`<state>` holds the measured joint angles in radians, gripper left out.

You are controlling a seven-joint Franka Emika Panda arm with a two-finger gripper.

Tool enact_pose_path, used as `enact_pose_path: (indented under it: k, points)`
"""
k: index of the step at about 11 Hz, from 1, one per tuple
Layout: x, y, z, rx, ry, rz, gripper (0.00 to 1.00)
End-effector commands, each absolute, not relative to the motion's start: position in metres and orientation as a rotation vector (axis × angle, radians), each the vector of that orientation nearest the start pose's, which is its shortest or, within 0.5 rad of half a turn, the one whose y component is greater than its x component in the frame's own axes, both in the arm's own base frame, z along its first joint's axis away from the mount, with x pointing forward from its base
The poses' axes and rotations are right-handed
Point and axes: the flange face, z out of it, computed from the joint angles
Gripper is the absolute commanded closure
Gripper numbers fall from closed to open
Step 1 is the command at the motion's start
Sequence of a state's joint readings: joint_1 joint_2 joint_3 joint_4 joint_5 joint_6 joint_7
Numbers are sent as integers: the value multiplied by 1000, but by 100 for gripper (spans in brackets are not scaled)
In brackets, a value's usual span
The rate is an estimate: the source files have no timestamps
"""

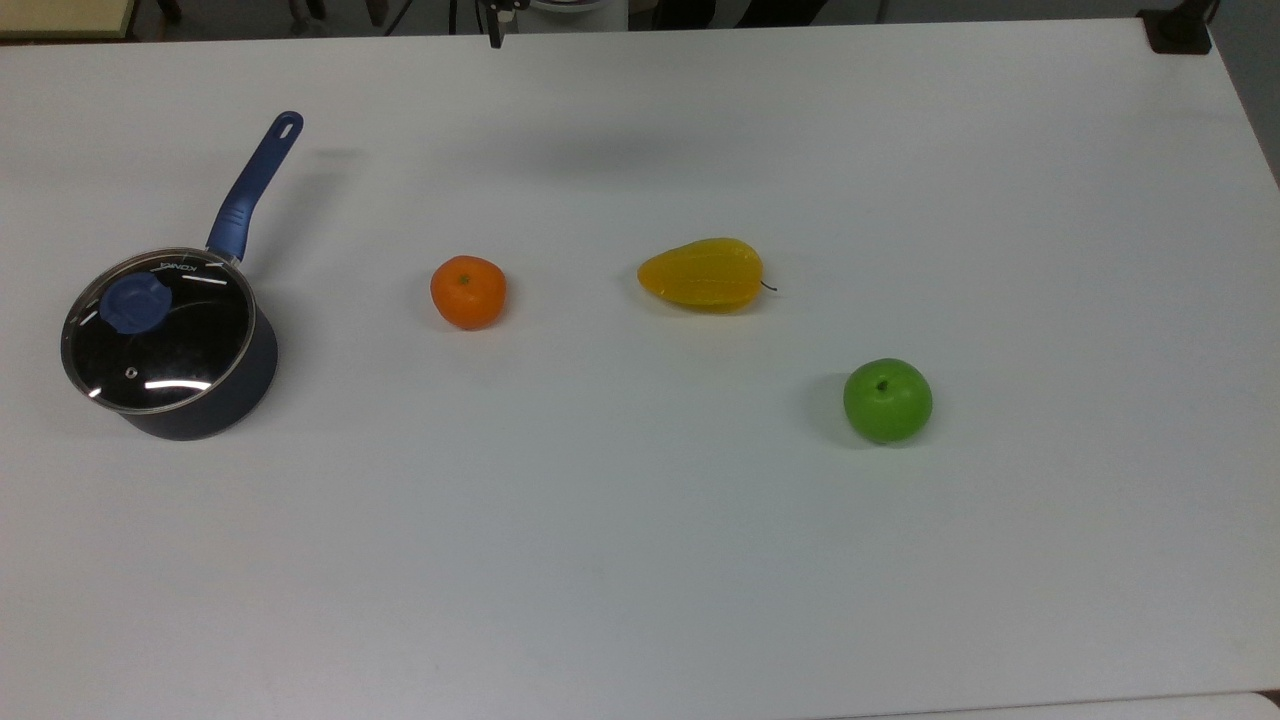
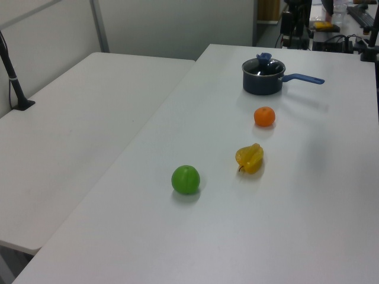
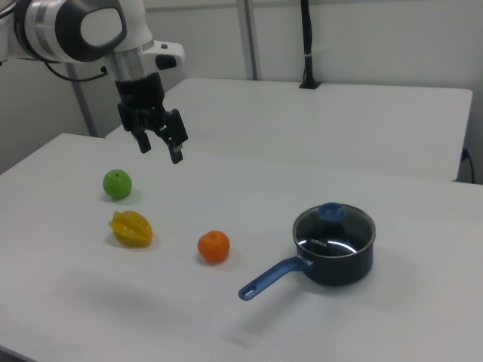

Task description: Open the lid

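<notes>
The lid (image 1: 170,345) is a clear glass disc with a metal rim and a blue knob (image 1: 135,303). It sits closed on the dark saucepan (image 1: 215,400) at the top view's left. The lid (image 3: 334,231) also shows in the right view, at the lower right, and the lid (image 2: 265,65) shows far back in the left view. My gripper (image 3: 160,149) hangs open and empty, high over the table. In the right view it is above the fruit, far left of the pan. A dark fingertip (image 1: 494,38) pokes in at the top view's upper edge.
An orange (image 1: 468,291), a yellow starfruit (image 1: 702,273) and a green apple (image 1: 887,400) lie spread across the white table (image 1: 640,560) to the top view's right of the pan. The pan's blue handle (image 1: 255,180) points toward the far edge. A second table (image 2: 71,130) adjoins.
</notes>
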<state>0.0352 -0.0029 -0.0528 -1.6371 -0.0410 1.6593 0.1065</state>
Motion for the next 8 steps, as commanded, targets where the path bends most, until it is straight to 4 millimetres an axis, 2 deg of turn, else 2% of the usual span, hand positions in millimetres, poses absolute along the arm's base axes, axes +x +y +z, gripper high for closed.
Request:
enact_pose_path:
  k: [1, 5, 6, 8]
  points:
    - [563, -18, 604, -3159, 169, -57, 0]
    - [582, -83, 592, -3165, 218, -128, 0]
    - [586, -110, 589, -3161, 273, -185, 0]
    - [604, -151, 562, -3166, 365, -265, 0]
